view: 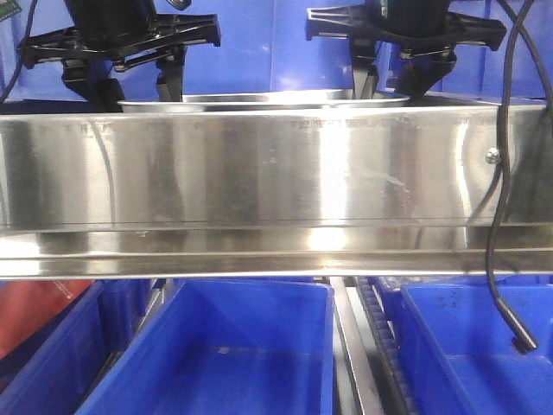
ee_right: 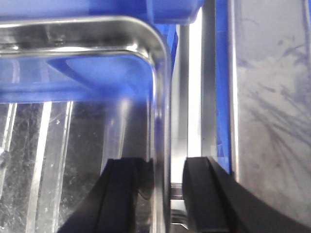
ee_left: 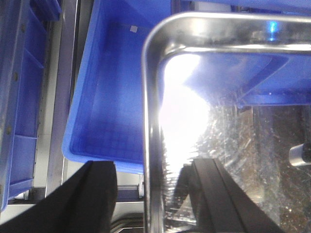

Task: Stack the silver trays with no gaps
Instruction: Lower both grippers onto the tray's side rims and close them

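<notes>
I see a polished steel rail point(view: 259, 173) with one screw point(view: 492, 156) spanning my front view, bright light glinting off it, blue bins point(view: 233, 354) beneath, and a black cable point(view: 494, 259) hanging at right.

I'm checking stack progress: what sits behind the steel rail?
The silver trays show only rims above the rail, with left gripper and right gripper; tray bodies and gaps are hidden.

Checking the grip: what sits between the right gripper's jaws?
One side rim of the silver tray, with a gap to the outer jaw; the right wrist view shows it.
</notes>
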`<state>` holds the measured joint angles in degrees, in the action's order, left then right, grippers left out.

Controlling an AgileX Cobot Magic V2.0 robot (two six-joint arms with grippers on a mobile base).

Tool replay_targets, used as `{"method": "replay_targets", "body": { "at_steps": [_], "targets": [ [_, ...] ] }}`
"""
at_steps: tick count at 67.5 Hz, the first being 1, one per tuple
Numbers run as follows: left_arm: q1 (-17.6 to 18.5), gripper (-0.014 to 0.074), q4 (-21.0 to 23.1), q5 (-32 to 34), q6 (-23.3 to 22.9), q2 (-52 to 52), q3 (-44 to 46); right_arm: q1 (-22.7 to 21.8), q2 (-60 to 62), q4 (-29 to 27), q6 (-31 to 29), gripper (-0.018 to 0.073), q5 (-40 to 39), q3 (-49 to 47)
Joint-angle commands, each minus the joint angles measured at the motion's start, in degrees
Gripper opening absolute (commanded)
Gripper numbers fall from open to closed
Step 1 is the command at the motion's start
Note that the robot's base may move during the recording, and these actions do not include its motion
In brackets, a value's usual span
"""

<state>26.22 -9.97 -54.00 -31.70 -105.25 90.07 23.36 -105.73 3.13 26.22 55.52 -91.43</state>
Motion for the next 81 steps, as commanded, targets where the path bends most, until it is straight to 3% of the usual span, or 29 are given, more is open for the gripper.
{"method": "replay_targets", "body": {
  "at_steps": [1,81],
  "targets": [
    [-0.15,0.0263,0.24,-1.15,-0.43,-0.03,0.25,-0.29,0.16,0.2,-0.14,0.016,-0.45,-0.51],
    [-0.15,0.0261,0.24,-2.5,-0.43,-0.03,0.25,-0.29,0.06,-0.98,-0.14,0.016,-0.44,-0.51]
  ]
}}
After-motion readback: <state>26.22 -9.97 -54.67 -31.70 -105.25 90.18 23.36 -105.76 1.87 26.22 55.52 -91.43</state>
